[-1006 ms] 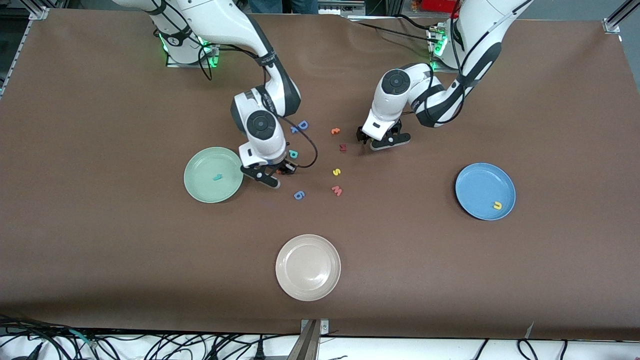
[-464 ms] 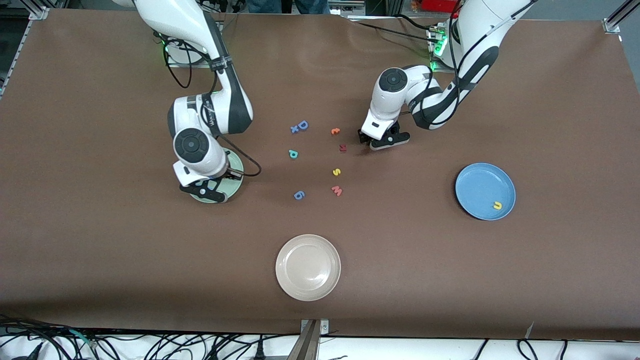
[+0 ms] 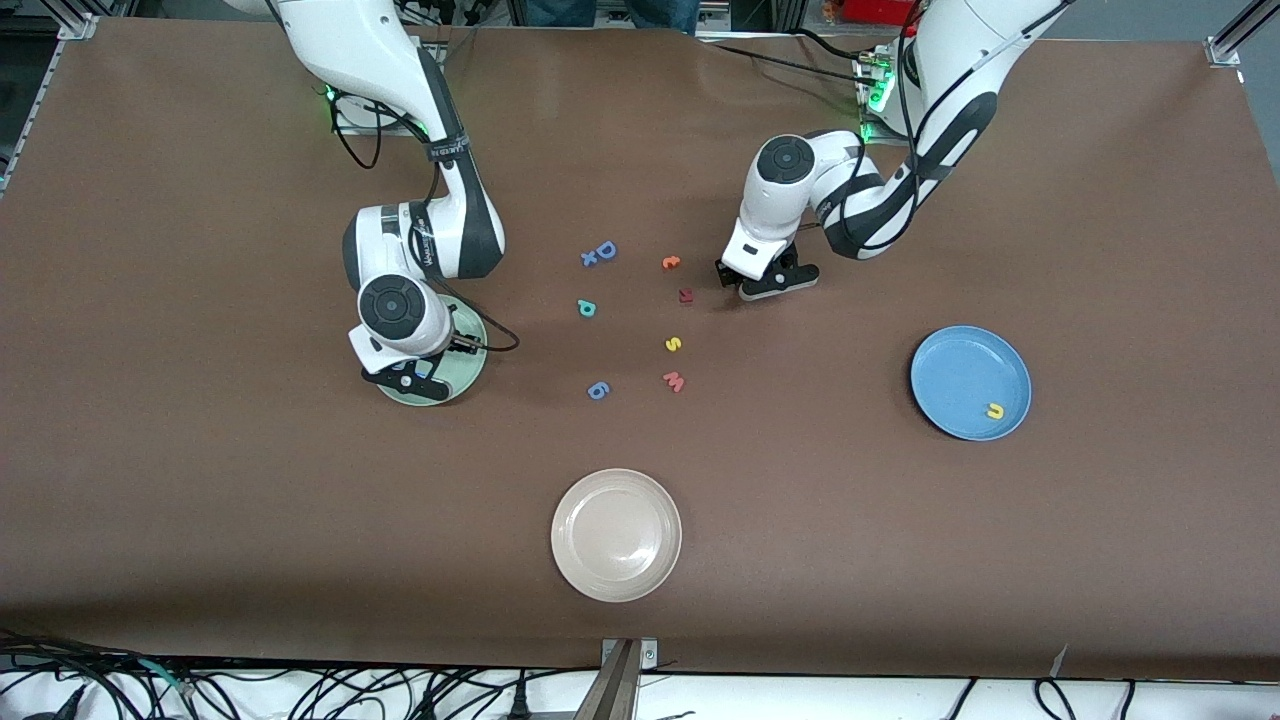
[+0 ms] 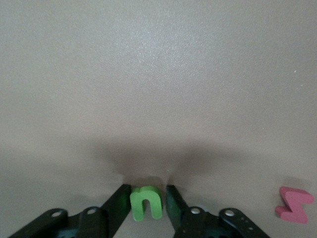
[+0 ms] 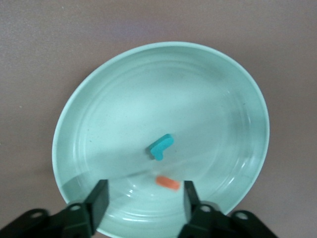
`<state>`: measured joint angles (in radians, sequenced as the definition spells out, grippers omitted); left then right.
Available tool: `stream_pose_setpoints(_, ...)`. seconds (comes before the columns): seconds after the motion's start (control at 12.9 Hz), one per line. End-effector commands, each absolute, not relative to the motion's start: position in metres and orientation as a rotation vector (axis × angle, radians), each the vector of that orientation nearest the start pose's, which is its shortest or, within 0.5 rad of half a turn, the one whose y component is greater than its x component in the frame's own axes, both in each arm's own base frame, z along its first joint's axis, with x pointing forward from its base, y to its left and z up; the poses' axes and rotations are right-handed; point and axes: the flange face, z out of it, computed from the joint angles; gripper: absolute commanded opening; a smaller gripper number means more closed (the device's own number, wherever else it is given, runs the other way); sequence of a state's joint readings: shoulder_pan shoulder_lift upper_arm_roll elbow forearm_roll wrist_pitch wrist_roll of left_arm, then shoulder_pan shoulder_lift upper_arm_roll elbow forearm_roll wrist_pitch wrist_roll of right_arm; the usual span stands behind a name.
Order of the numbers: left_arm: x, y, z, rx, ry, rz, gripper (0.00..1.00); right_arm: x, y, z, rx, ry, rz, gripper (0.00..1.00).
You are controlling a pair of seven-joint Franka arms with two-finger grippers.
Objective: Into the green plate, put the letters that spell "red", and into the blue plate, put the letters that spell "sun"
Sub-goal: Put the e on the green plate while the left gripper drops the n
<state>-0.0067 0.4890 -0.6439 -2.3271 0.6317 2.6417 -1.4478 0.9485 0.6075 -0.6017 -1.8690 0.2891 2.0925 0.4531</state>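
**Item 1: green plate** (image 5: 198, 99). Pos.: on counter (image 3: 900, 560), toward right arm's end.
- Contents: teal "r" (image 5: 161, 147) near centre; orange "e" (image 5: 167, 183) on its edge just beside it. Both are loose, nothing touching them.
- Right tool (image 5: 144, 193): low over plate, fingers spread wide, holding nothing. The "e" lies under the gap btwn them.

**Item 2: teal "d"** (image 3: 586, 308). Pos.: bare counter, mid-table, well apart from green plate. Not yet collected.

**Item 3: yellow "s"** (image 3: 673, 344). Pos.: bare counter, nearer front camera than dark red letter (image 3: 685, 295). Not yet collected.

**Item 4: olive-green "n"** (image 4: 145, 202). Pos.: on counter, just beside dark red letter.
- Left tool (image 4: 147, 193): down at counter level, fingers drawn in around the "n". Pads don't yet touch both outer flanks, i.e. not pinching it.

**Item 5: blue plate** (image 3: 960, 370). Pos.: toward left arm's end. Contents: yellow "u" (image 3: 994, 411) near the rim.

**Handling (judgement, all letters):**
- Foam, so v. light, soft, squashes under pressure, not fragile.
- Thin and tiny, so likely to tip, skid or cling to a pad on release.
- Best hold: across outer flanks, low, w/ gentle squeeze.
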Motion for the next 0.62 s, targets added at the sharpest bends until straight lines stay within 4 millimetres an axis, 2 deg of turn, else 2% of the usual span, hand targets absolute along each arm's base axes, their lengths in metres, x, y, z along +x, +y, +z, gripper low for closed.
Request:
stream_pose_setpoints(0.0, 0.383, -0.335, 0.166, -3.103, -0.446, -0.021, 0.32, 0.559, 0.247, 0.232, -3.291, 0.378, 0.318, 0.99)
stream_pose_setpoints(0.08, 0.384, -0.335, 0.166, -3.103, -0.444, -0.022, 0.29, 0.556, 0.255, 0.237, -3.271, 0.416, 0.329, 0.99)
stream_pose_setpoints(0.23, 0.385, -0.333, 0.166, -3.104, -0.44, -0.022, 0.25, 0.541, 0.301, 0.236, -3.199, 0.526, 0.345, 0.98)
stream_pose_setpoints(0.39, 0.388, -0.334, 0.168, -3.106, -0.44, -0.028, 0.2, 0.531, 0.33, 0.236, -3.175, 0.641, 0.292, 0.96)
stream_pose_setpoints(0.54, 0.392, -0.334, 0.17, -3.109, -0.447, -0.035, 0.16, 0.509, 0.372, 0.228, -3.123, 0.757, 0.246, 0.96)
